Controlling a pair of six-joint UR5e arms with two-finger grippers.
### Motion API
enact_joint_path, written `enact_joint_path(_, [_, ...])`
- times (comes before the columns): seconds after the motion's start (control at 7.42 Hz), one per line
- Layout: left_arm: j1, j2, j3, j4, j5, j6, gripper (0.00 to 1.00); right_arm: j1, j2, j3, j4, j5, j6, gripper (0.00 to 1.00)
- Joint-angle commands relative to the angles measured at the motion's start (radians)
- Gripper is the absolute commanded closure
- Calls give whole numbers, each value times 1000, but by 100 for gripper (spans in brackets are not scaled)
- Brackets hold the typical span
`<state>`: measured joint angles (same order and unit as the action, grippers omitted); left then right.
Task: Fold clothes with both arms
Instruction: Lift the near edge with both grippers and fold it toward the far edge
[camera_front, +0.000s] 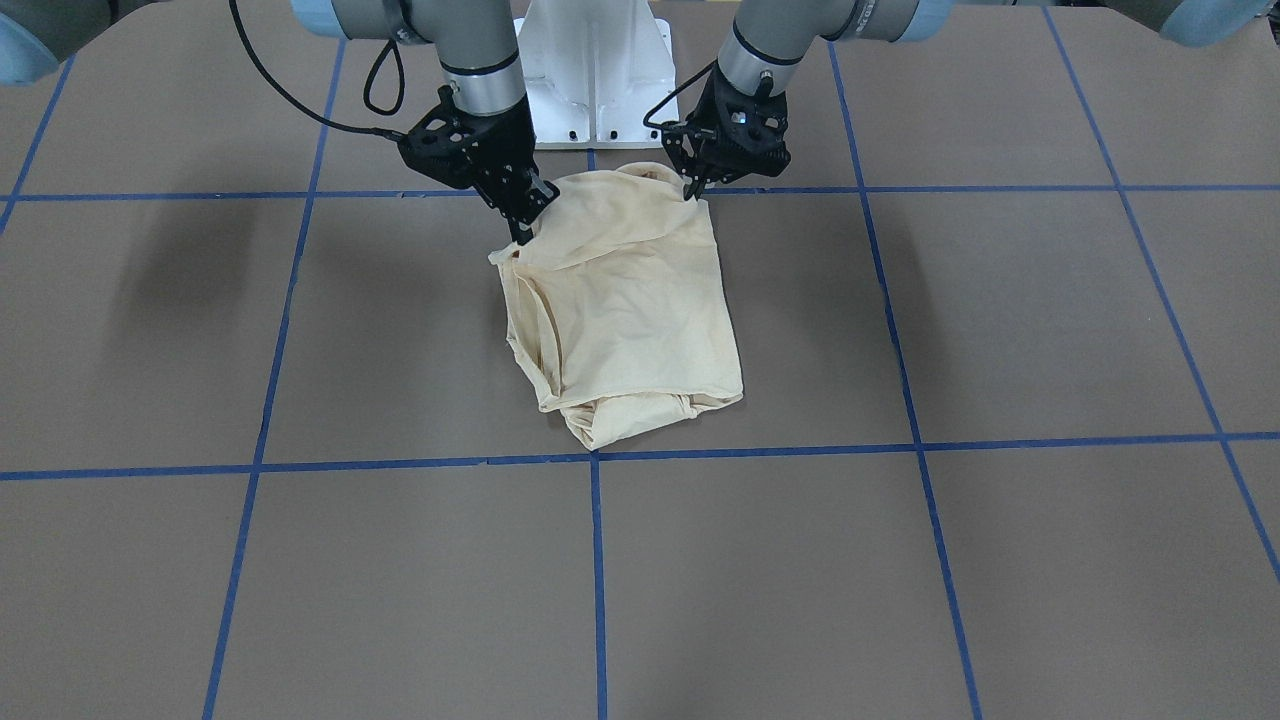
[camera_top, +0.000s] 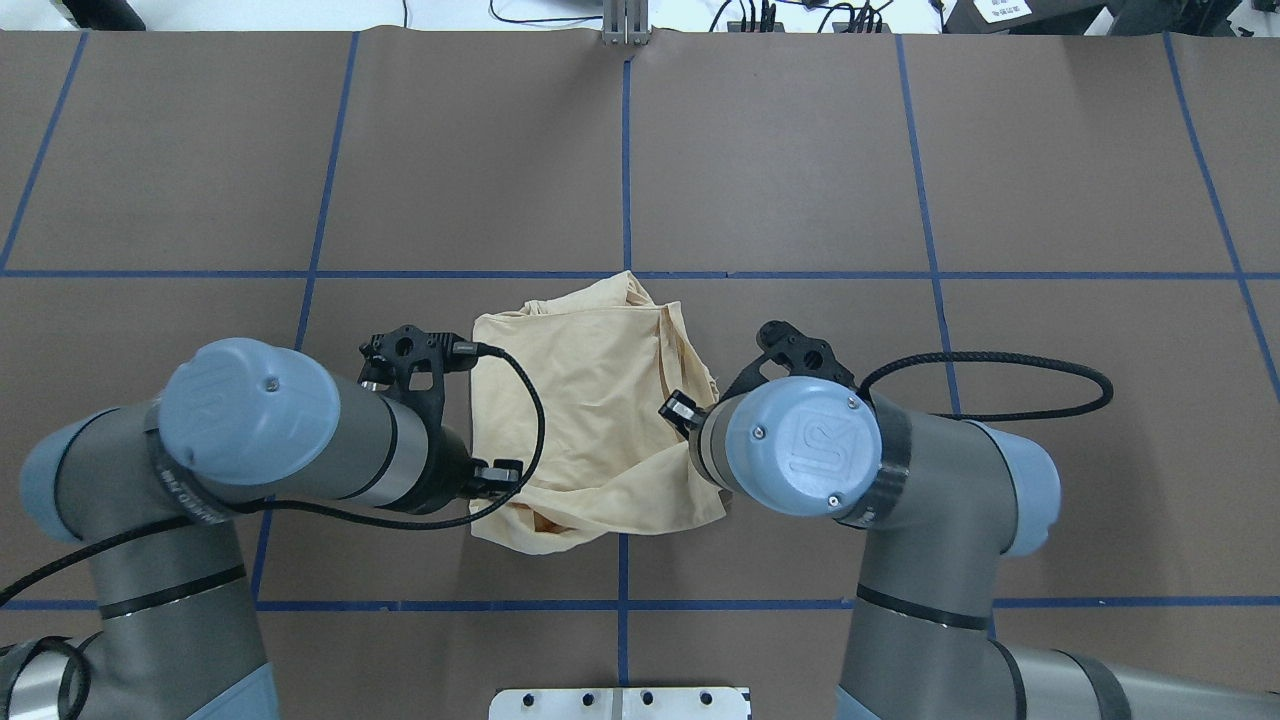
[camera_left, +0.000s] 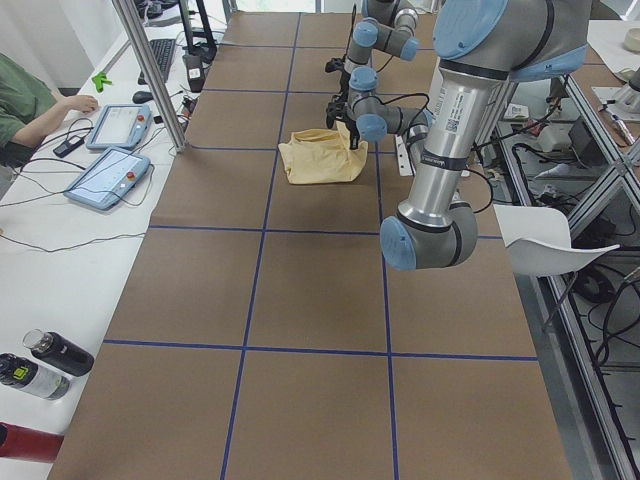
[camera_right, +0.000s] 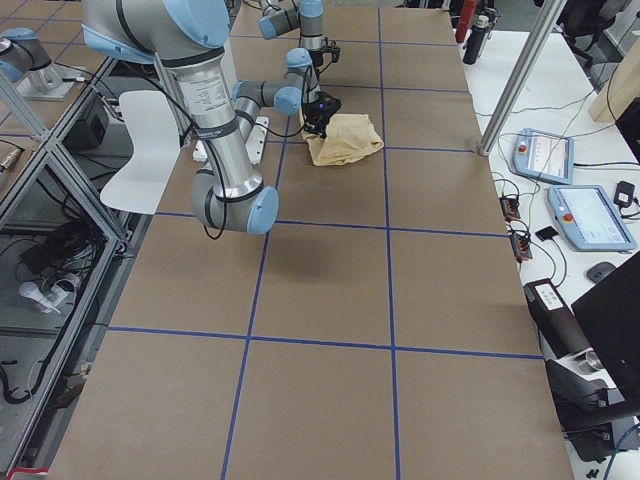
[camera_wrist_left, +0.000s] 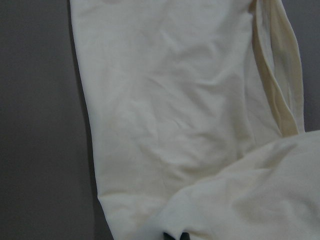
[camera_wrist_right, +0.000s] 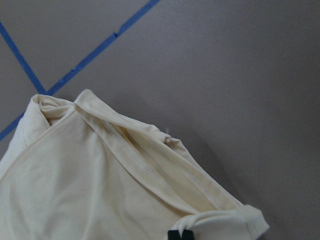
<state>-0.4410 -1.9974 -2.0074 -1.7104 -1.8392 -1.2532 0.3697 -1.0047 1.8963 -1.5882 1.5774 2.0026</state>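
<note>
As it lies just in front of the white base (camera_front: 597, 70), the cream T-shirt (camera_front: 625, 300) forms a folded bundle near the middle of the brown table (camera_front: 1000, 330), with plain fabric facing up. The left gripper (camera_front: 693, 188) is closed on a raised fold at the shirt's corner nearest the robot, on the left. The right gripper (camera_front: 522, 235) is pinched the same way on the right edge. The blue joint cap (camera_top: 760, 480) over the right gripper bears a "UR" logo (camera_top: 803, 447); the lettering on the arm tubes is too small to read.
</note>
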Motion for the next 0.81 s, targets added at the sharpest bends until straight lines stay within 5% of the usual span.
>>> enact_joint_path(0.0, [-109, -29, 41, 8, 17, 86, 100, 87, 67, -86, 39, 7, -34, 100])
enact_joint_path(0.67, [-157, -139, 293, -12, 110, 162, 100, 164, 176, -323, 101, 10, -105, 100])
